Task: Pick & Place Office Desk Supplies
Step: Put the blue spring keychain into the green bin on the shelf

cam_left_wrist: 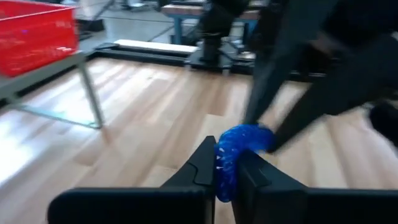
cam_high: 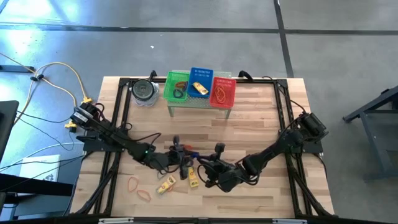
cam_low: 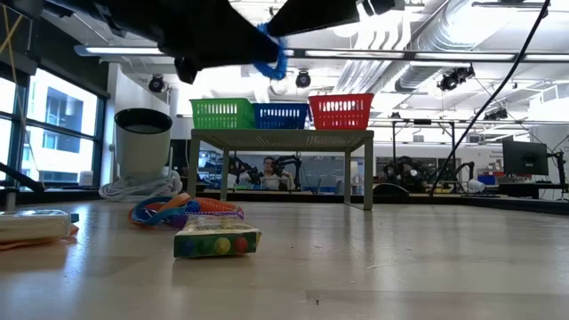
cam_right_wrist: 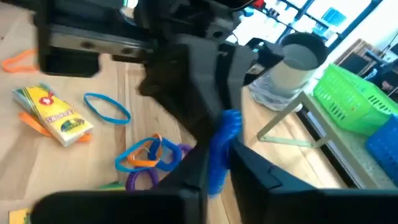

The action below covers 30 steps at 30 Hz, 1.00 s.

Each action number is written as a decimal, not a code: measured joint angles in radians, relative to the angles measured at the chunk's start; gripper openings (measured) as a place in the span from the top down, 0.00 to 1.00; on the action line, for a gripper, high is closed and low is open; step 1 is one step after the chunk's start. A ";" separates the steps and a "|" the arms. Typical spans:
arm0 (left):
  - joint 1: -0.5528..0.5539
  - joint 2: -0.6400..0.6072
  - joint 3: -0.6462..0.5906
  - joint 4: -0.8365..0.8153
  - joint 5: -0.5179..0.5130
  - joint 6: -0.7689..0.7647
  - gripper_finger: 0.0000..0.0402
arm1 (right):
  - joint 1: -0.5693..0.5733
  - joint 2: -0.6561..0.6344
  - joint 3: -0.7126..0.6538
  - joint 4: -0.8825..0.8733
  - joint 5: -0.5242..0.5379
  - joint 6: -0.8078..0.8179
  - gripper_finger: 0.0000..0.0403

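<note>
We see a blue band loop (cam_left_wrist: 235,155) held aloft mid-frame; orange loops (cam_high: 138,188) and yellow pieces (cam_high: 166,184) lie lower left.

Both dark grippers meet over a fuzzy blue loop (cam_left_wrist: 239,149), its full shape hidden between their blurred fingers (cam_right_wrist: 239,168).

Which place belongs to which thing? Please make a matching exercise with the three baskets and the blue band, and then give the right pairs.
Things:
1. green basket
2. blue basket
3. red basket
4. blue band

Places:
A. middle of the small stand
B. between the fingers of the left gripper
C. the stand's end nearest the grey tin
D. the stand's end farthest from the tin

Pairs: 1-C, 2-A, 3-D, 4-B
</note>
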 joint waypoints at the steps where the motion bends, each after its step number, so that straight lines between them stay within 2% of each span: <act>1: -0.002 0.000 0.000 -0.005 -0.011 -0.001 0.97 | 0.000 0.000 0.000 -0.001 0.000 0.002 0.81; 7: -0.016 0.000 0.000 -0.025 -0.010 0.009 0.97 | 0.017 0.000 0.000 -0.001 0.020 0.007 0.56; 12: -0.026 -0.050 0.000 -0.140 0.005 -0.012 0.97 | 0.064 0.000 0.000 -0.004 0.128 0.030 0.43; 17: -0.022 -0.200 0.004 -0.354 0.013 -0.053 0.97 | 0.122 0.000 0.000 -0.008 0.172 0.078 0.41; 21: 0.018 -0.331 0.080 -0.627 0.012 -0.064 0.97 | 0.149 0.000 0.000 -0.011 0.174 0.113 0.43; 26: 0.130 -0.406 0.304 -1.015 0.012 -0.065 0.98 | 0.151 0.000 0.000 -0.020 0.169 0.149 0.45; 30: 0.289 -0.398 0.497 -1.276 0.051 -0.065 0.98 | 0.137 0.000 0.000 -0.023 0.158 0.157 0.45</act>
